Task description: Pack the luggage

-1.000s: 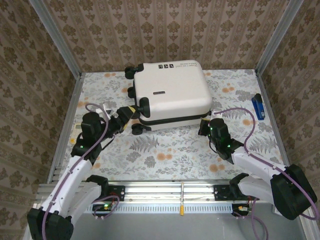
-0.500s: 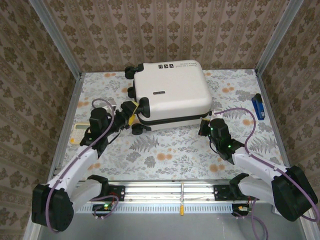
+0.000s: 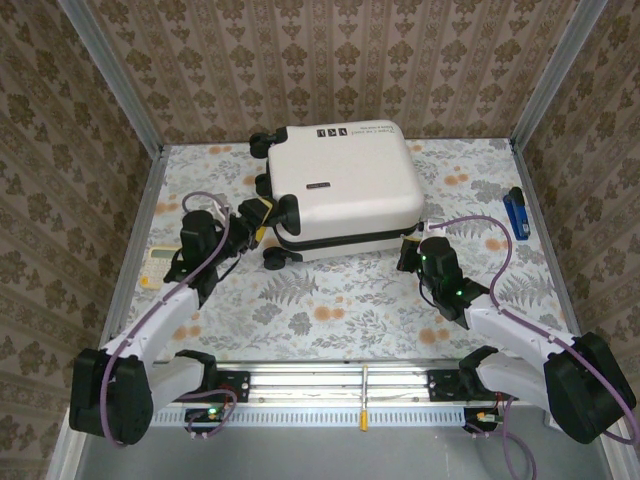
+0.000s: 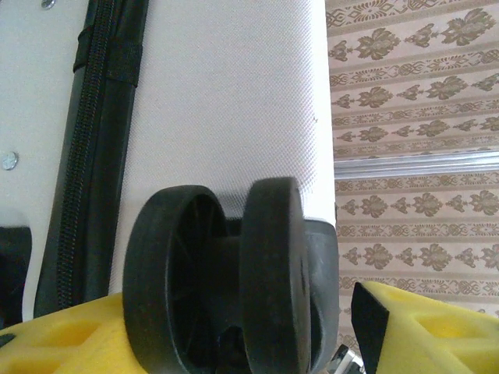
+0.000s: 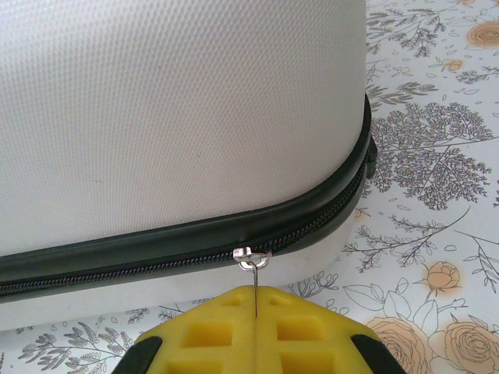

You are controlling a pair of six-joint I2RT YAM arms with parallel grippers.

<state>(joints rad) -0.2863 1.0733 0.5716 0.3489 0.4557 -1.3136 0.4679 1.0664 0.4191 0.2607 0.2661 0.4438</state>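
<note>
**Item:** small cream-white hard-shell suitcase (image 3: 345,180), lid down, lying flat toward 12 o'clock on the floral tabletop (image 3: 330,300).

**Finish:** textured shell, black zip seam (image 5: 195,245) round the middle, black spinner wheels, small black printed marks along the far edge.

**Step, as I judge it:** zipping shut.
- My right gripper (image 5: 256,312), pads together, pinches the small silver zipper pull (image 5: 253,261) at the case's 5 o'clock corner.
- My left gripper (image 3: 262,222), fingers apart, straddles the black double wheel (image 4: 226,273) at the 8 o'clock corner, with a gap showing on one side.

**Next move calls for:** bracing the case at that wheel while I draw the pull level along the seam. I cannot tell how much of the seam remains unzipped.
</note>
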